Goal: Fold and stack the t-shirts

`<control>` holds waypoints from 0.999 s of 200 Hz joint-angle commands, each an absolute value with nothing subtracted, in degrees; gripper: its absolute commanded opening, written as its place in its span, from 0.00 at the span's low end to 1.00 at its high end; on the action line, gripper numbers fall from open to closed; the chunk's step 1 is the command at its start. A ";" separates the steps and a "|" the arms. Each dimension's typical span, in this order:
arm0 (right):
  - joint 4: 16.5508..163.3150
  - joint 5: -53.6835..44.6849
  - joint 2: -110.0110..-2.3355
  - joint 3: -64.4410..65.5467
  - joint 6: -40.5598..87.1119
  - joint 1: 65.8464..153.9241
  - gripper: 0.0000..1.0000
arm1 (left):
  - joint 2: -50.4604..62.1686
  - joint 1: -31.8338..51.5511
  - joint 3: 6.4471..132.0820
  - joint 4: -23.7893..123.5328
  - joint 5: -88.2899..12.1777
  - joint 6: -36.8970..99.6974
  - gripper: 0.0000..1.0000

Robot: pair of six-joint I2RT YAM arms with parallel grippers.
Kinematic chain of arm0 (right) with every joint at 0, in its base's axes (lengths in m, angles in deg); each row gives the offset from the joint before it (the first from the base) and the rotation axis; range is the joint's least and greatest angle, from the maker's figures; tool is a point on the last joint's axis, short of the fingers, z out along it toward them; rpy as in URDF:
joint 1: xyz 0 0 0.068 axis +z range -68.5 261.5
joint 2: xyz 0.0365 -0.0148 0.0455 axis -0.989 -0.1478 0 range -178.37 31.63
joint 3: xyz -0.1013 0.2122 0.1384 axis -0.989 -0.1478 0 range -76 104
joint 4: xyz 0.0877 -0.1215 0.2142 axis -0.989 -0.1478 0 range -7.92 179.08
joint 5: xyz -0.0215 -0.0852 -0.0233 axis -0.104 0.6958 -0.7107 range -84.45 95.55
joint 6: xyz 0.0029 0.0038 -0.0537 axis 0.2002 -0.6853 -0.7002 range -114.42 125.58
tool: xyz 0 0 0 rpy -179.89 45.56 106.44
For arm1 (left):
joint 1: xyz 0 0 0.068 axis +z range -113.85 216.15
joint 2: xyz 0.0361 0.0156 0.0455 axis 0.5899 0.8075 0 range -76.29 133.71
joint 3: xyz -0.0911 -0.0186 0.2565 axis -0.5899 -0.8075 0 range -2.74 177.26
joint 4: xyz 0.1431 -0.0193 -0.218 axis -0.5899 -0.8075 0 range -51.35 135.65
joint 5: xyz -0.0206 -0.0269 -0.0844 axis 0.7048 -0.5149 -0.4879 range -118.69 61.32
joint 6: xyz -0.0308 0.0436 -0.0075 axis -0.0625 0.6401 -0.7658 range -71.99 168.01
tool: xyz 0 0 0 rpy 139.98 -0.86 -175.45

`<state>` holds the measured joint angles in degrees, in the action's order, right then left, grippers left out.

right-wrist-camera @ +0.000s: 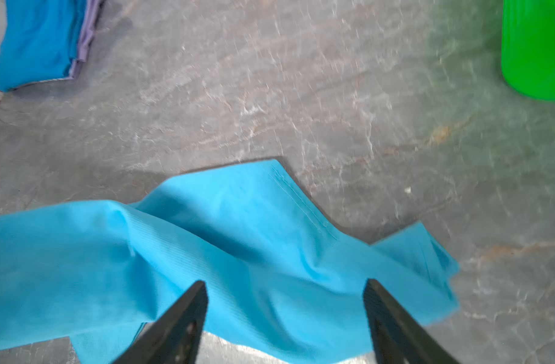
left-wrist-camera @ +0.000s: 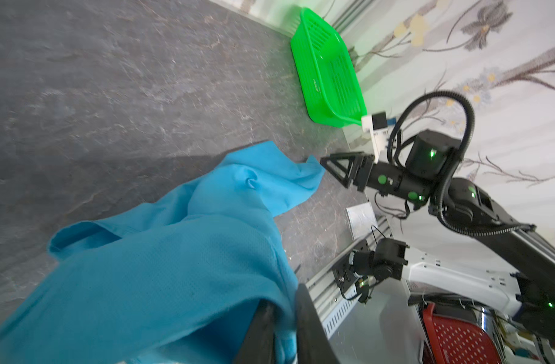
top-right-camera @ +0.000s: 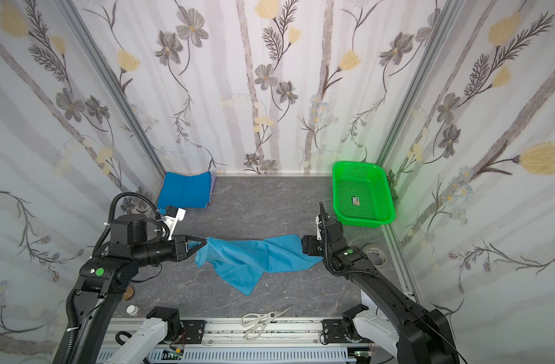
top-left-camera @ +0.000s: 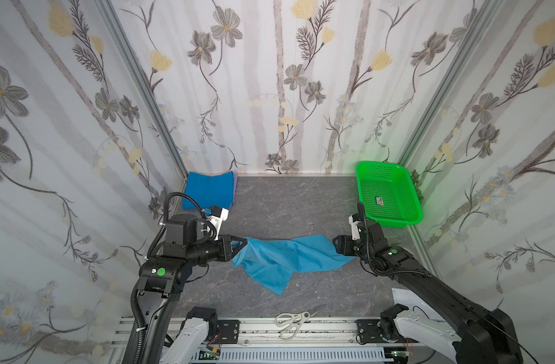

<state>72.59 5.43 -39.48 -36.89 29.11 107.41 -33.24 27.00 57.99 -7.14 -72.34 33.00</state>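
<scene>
The reference object is the green perforated basket (top-left-camera: 396, 223). It stands on the gray marble-pattern tabletop (top-left-camera: 285, 201) with a small dark tag (top-left-camera: 378, 200) inside.

The sky-blue t-shirt (top-left-camera: 285, 257) lies unfolded and wrinkled to the left of the basket and nearer the arm bases than it, clear of the basket wall. It spans the gap between the two grippers.

The left gripper (top-left-camera: 245, 242) is at the shirt end farthest from the basket. Its jaws are almost together, and a fold of the sky-blue cloth is pinched between the fingers (left-wrist-camera: 312, 321).

The right gripper (right-wrist-camera: 285, 283) is at the shirt end nearest the basket, just in front of the basket's near wall. Its jaws are spread wide over the cloth and clamp nothing. Whether the tips touch the cloth cannot be told.

In the folded stack, the royal blue t-shirt (top-left-camera: 207, 190) is on top, with the edge of a lilac t-shirt (right-wrist-camera: 87, 31) showing beneath. The stack lies well to the left of the basket, level with it.

The scissors (top-left-camera: 290, 323) lie well apart from the basket, toward the arm bases.
</scene>
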 commanded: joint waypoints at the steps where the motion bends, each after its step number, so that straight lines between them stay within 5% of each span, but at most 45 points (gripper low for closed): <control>1: 74.98 -0.28 -45.06 -32.28 25.07 107.90 0.77 | -35.23 26.41 56.03 -8.83 -71.96 32.96 0.15; 74: 76.90 -5.50 -73.68 -17.01 20.81 112.35 0.67 | -36.22 26.39 54.76 -9.28 -68.97 33.32 0.13; 103: 75.66 -0.48 -80.10 -13.54 21.56 112.44 0.66 | -35.86 26.40 55.13 -9.19 -68.96 33.61 0.12; 143: 73.26 4.14 -85.85 -10.44 22.01 112.37 0.52 | -35.34 26.40 54.87 -7.69 -69.19 33.37 0.12; 183: 74.85 3.58 -84.74 -10.89 22.91 112.44 0.00 | -34.42 26.44 54.93 -6.74 -69.22 33.46 0.11; 200: 75.54 4.16 -81.03 -10.65 23.07 112.56 0.00 | -34.02 26.46 55.10 -6.32 -69.02 33.67 0.11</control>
<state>74.41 3.09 -84.82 -10.99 22.64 112.40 -34.47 26.39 54.74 -8.48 -69.17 32.98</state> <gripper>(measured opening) 0.059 0.116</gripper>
